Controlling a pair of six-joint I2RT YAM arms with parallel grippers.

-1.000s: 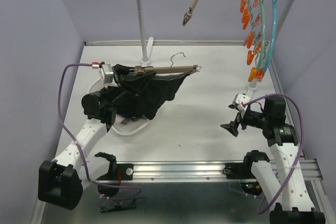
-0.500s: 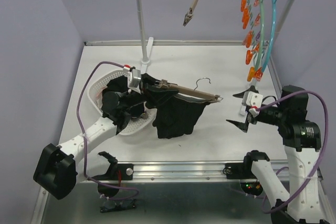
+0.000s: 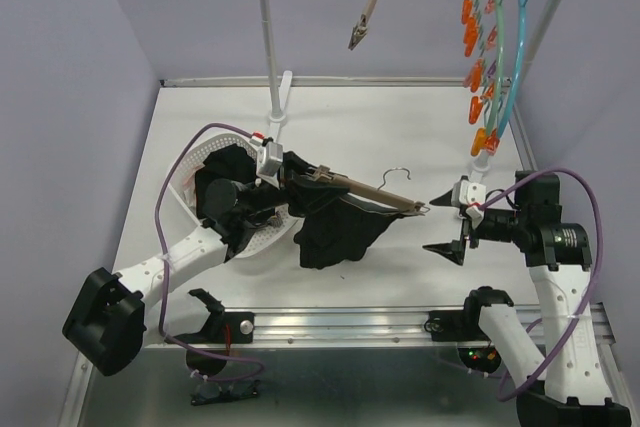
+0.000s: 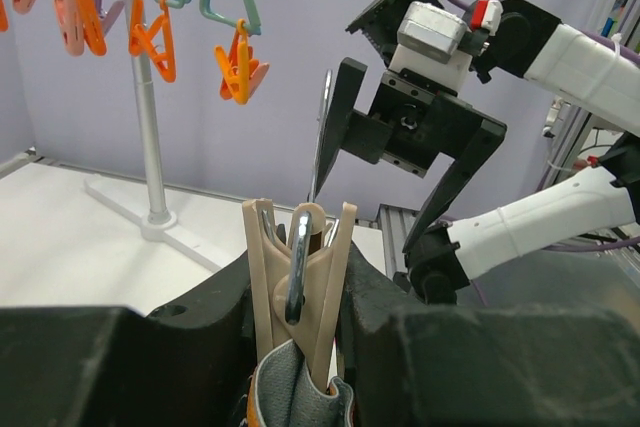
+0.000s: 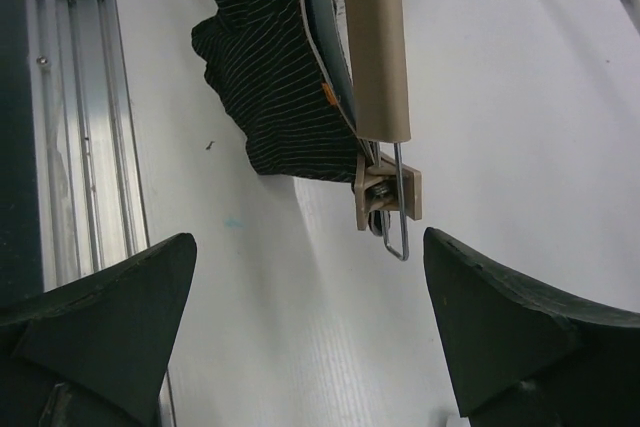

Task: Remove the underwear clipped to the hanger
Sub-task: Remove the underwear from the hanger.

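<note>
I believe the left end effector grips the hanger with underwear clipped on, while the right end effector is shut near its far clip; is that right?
Not quite: the right end effector is open, not shut, near the far clip of the hanger, as the right wrist view shows. Otherwise yes.

White table (image 3: pixel 430 137), white mesh basket (image 3: pixel 203 151) at nine o'clock, clothes-rack foot (image 3: pixel 279 97) at eleven o'clock, black underwear (image 3: pixel 335 235) hanging above the surface near the middle, toward six o'clock.
</note>
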